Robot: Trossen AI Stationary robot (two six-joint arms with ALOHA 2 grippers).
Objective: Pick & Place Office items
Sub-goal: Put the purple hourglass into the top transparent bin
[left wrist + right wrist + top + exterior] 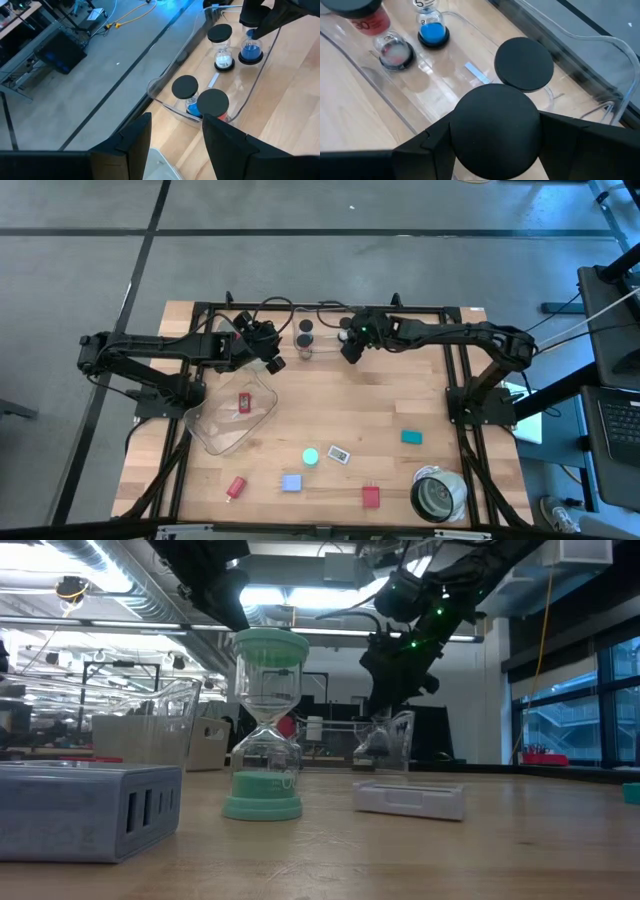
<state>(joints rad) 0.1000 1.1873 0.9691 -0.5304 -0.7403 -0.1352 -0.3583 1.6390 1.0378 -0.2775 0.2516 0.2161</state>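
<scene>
- Right end effector (349, 350): clenched on one black-capped sand timer (495, 130), held upright over the far clear bin (322, 330). The timer's cap fills the gap between the fingers, and its glass is hidden under the cap.
- Left end effector (270, 360): partly closed, nothing between the fingers. It hangs just beside the same bin, on the side away from the right end effector.
- Other timers in that bin, seen past the left fingers: three. Two stand close, one with blue sand (186, 87) and one with red (213, 102). One with white sand (223, 47) stands next to the held timer. The right wrist view hints at one more dark cap, cut off at the edge, so the count is unsure.
- Second clear bin (205, 425): nearer the left end effector, upright, with one red piece (244, 402) inside.
- Loose on the bench, well apart from both end effectors:
  - one teal block (411, 437)
  - one teal-capped timer (311, 456)
  - one white tag (339, 453)
  - one blue block (291, 482)
  - two red pieces (236, 487) and (371, 497)
- One grey-white roll (438, 495) at the corner on the right arm's side.
- Low view: arms mostly cut off overhead.
</scene>
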